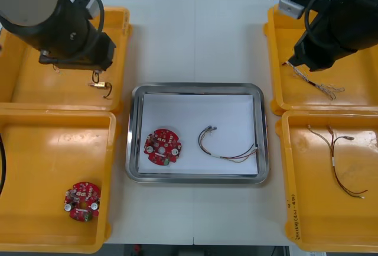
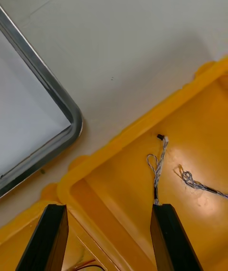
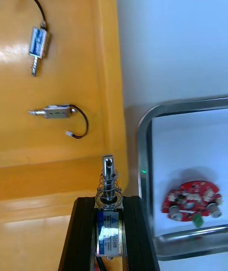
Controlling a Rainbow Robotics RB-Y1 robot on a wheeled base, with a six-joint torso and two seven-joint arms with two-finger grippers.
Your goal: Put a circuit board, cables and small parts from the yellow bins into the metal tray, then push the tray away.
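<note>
My left gripper [image 3: 108, 200] is shut on a small metal part [image 3: 108, 176] with a spring, held above the far-left yellow bin [image 1: 23, 78] near its wall. Two more small metal parts [image 3: 56, 112] [image 3: 38, 43] lie in that bin. The metal tray [image 1: 198, 178], white inside, holds a round red circuit board [image 1: 162, 146] and a cable [image 1: 227, 149]. My right gripper [image 2: 108, 206] is open over the corner of the far-right bin [image 1: 360, 99]. A twisted blue and white cable [image 2: 159, 164] ends right at one of its fingertips [image 2: 161, 207].
A second circuit board [image 1: 82, 201] lies in the near-left bin [image 1: 35, 149]. Red and yellow cables [image 1: 339, 164] lie in the near-right bin [image 1: 295, 208]. Another twisted cable [image 2: 197, 183] lies beside the first. Bare table runs beyond the tray.
</note>
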